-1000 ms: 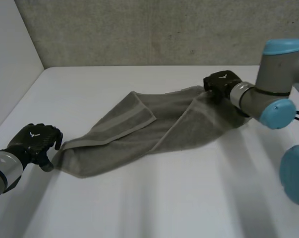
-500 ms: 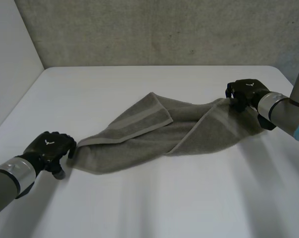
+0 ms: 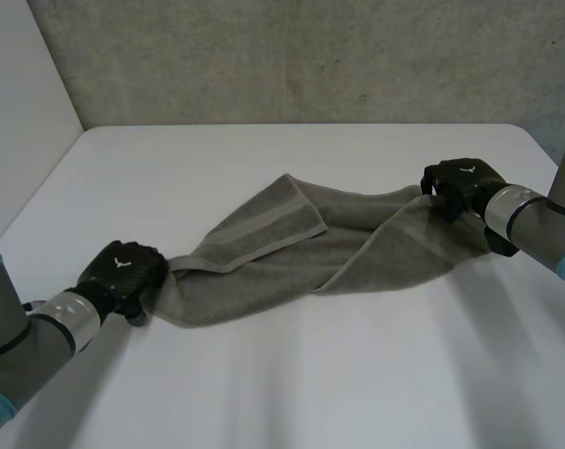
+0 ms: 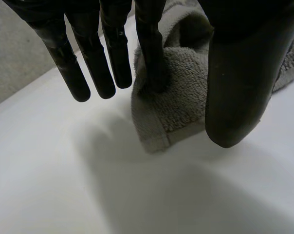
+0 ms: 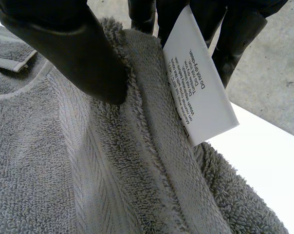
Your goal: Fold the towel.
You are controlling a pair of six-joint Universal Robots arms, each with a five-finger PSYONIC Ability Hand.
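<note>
Stretching from lower left to upper right of the head view, the towel (image 3: 311,248) lies rumpled on the bench (image 3: 292,383), with its long axis running between your two hands. Your left hand (image 3: 123,273) sits at the lower-left end, where one finger and the thumb are open around that corner and the other fingers are straight and clear of the cloth. Your right hand (image 3: 460,182) pinches the upper-right edge beside the white care label (image 5: 198,92), thumb on top. With only one end in hand, I'd judge it needs spreading flat first.
</note>
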